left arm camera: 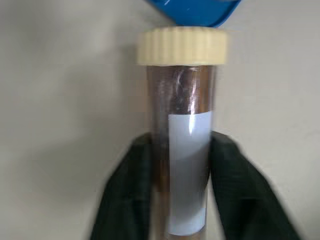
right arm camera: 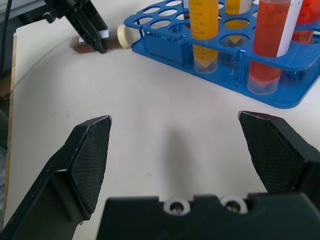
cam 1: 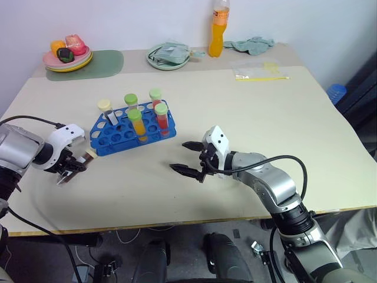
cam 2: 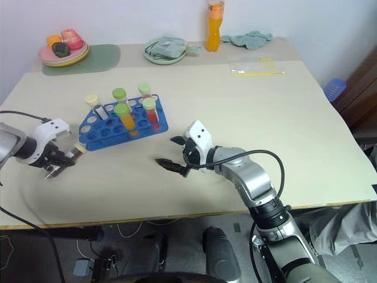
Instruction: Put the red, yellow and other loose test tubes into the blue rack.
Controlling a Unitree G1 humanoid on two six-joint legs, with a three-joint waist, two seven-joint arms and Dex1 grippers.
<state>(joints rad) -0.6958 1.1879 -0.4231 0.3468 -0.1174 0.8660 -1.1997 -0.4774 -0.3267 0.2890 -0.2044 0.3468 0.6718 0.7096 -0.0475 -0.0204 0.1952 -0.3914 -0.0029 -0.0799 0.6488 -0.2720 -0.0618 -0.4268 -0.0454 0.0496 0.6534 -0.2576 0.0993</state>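
The blue rack (cam 1: 110, 139) stands left of the table's middle and holds several capped tubes, among them a yellow-orange one (cam 1: 139, 127) and a red one (cam 1: 164, 124) with green caps. Left of the rack a loose test tube (left arm camera: 182, 125) with dark contents and a cream cap (cam 1: 89, 154) lies on the table, its cap close to the rack's corner. My left gripper (cam 1: 73, 168) is shut on this tube, with black fingers (left arm camera: 127, 195) on both sides of it. To the right of the rack my right gripper (cam 1: 178, 156) hovers open and empty.
At the back stand a tall orange drink bottle (cam 1: 218, 29), a round green plate (cam 1: 154, 62) with a cloth in it, and a plate of toy food (cam 1: 66, 56) on a green mat (cam 1: 103, 63). A clear bag (cam 1: 256, 71) and a teal cloth (cam 1: 253, 44) lie back right.
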